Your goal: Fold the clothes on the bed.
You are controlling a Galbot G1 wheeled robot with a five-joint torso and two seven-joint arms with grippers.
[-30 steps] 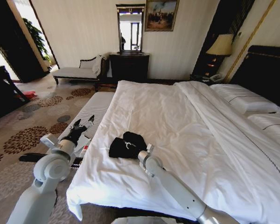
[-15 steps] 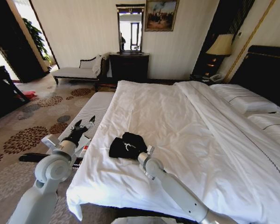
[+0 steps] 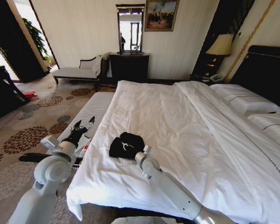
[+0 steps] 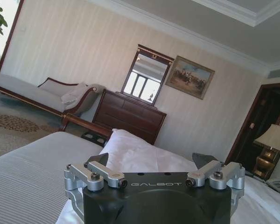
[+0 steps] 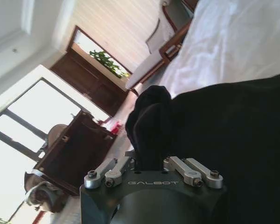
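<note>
Right claw letting go of black T-shirt fold on bed.

Black T-shirt (image 3: 126, 145) bunched on the white duvet near bed (image 3: 186, 121) foot corner, directly ahead of the right gripper (image 3: 139, 152); wrist view shows fingers starting to open around a raised ridge of cloth (image 5: 151, 126). Best handled, as a judgement: open fully, then draw away slow and straight so the layer lays flat instead of balling up; avoid snagging the duvet. Left gripper (image 3: 82, 124) well off to the side past the bed edge, above the bench (image 3: 91, 112), fingers spread, idle. Versus earlier frames: right gripper nudged slightly toward bed edge, shirt bundle shifted with it, slightly more compact; left arm unchanged.
</note>
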